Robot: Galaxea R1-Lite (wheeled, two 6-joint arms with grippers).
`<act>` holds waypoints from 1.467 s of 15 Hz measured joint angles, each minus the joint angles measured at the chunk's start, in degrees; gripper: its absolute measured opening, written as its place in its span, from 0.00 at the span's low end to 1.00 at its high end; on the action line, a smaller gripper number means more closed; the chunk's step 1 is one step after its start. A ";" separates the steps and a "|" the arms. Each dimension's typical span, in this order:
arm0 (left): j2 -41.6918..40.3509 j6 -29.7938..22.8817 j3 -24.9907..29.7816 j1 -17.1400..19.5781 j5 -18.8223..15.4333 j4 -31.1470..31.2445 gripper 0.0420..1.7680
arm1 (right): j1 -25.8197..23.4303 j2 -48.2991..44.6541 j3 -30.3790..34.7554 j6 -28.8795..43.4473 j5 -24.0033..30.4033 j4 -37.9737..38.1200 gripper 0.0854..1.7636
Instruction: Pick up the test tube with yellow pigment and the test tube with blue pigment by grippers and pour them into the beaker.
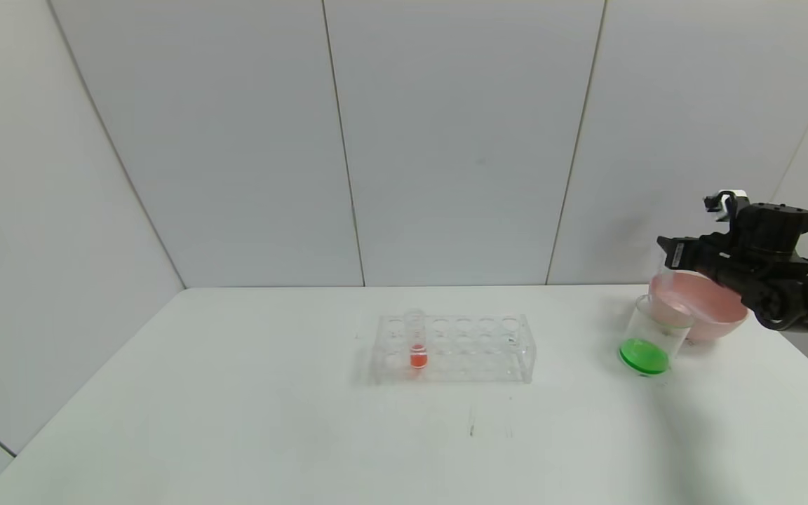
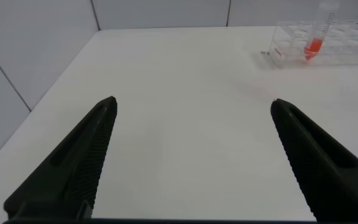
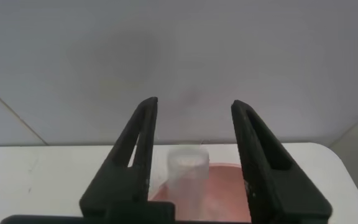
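Beaker (image 1: pixel 649 344) standing near the table's (image 1: pixel 236 393) right edge, green liquid pooled at its bottom, touching or just beside the pink bowl (image 1: pixel 709 308) behind it. Above that bowl, right tool (image 3: pixel 194 134) with fingers parted around a clear tube (image 3: pixel 188 168), contact unclear. Toward the table's middle, clear rack (image 1: pixel 454 348) holding one tube of red-orange liquid (image 1: pixel 417 344). Left tool (image 2: pixel 191 106) wide open, empty, over the table's left part. No legible writing anywhere.

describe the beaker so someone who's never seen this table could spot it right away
Look to the white table's right side, where a pink bowl sits. The beaker stands just in front of it: a clear, straight-sided glass, the only vessel holding bright green liquid.
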 joint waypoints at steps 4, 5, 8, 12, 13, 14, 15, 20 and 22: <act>0.00 0.00 0.00 0.00 0.00 0.00 1.00 | 0.37 -0.41 -0.09 -0.12 -0.30 0.16 0.68; 0.00 0.00 0.00 -0.05 0.00 0.00 1.00 | 0.44 -0.73 0.00 -0.20 -0.84 0.16 0.72; 0.00 0.00 0.00 -0.05 0.00 0.00 1.00 | 1.22 -3.01 1.12 -0.04 -1.37 0.10 0.80; 0.00 0.00 0.00 -0.02 0.00 0.00 1.00 | 4.74 -8.80 5.24 0.48 -1.65 -0.06 0.87; 0.00 0.00 0.00 -0.02 0.00 0.00 1.00 | 5.92 -10.73 6.84 0.94 -1.67 -0.30 0.88; 0.00 0.00 0.00 -0.02 0.00 0.00 1.00 | 7.06 -12.91 8.59 1.46 -1.67 -0.44 0.89; 0.00 0.00 0.00 0.00 0.00 0.00 1.00 | 8.11 -15.58 10.73 1.82 -1.67 -0.74 0.90; 0.00 0.00 0.00 0.00 0.00 0.00 1.00 | 9.76 -33.15 26.76 2.28 -1.18 -7.01 0.93; 0.00 0.02 0.00 -0.02 0.00 0.00 1.00 | 9.26 -42.57 34.43 2.34 -0.68 -8.96 0.94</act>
